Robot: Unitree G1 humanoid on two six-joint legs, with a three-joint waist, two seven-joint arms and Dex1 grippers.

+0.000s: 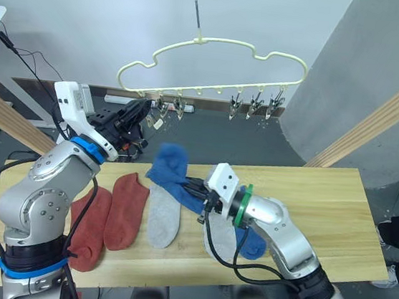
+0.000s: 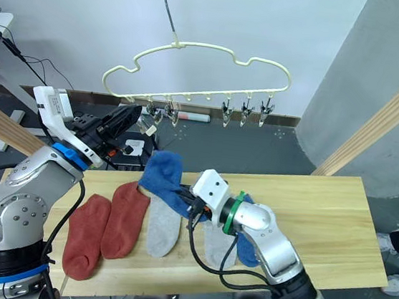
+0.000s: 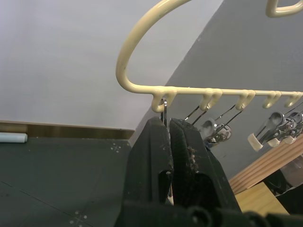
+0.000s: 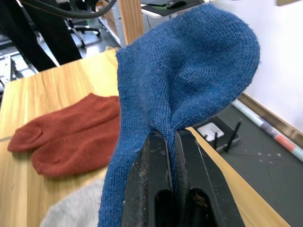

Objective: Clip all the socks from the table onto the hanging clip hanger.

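second blue sock (image 1: 252, 243) | mostly hidden under right arm

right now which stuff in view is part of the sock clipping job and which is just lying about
Part of the job:
- blue sock pinched in the right gripper
- second blue sock, two grey socks, two red socks on the table
- clip hanger, with the left gripper closed on one of its clips

Lying about:
- white tube on the floor
- wooden beam

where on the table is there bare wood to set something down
The table's robot-right end is bare, from the right arm out to the far corner. A narrow bare strip runs along the near edge below the sock toes. The middle-left is crowded: rust-red socks, grey sock and the blue sock held by the right end effector.
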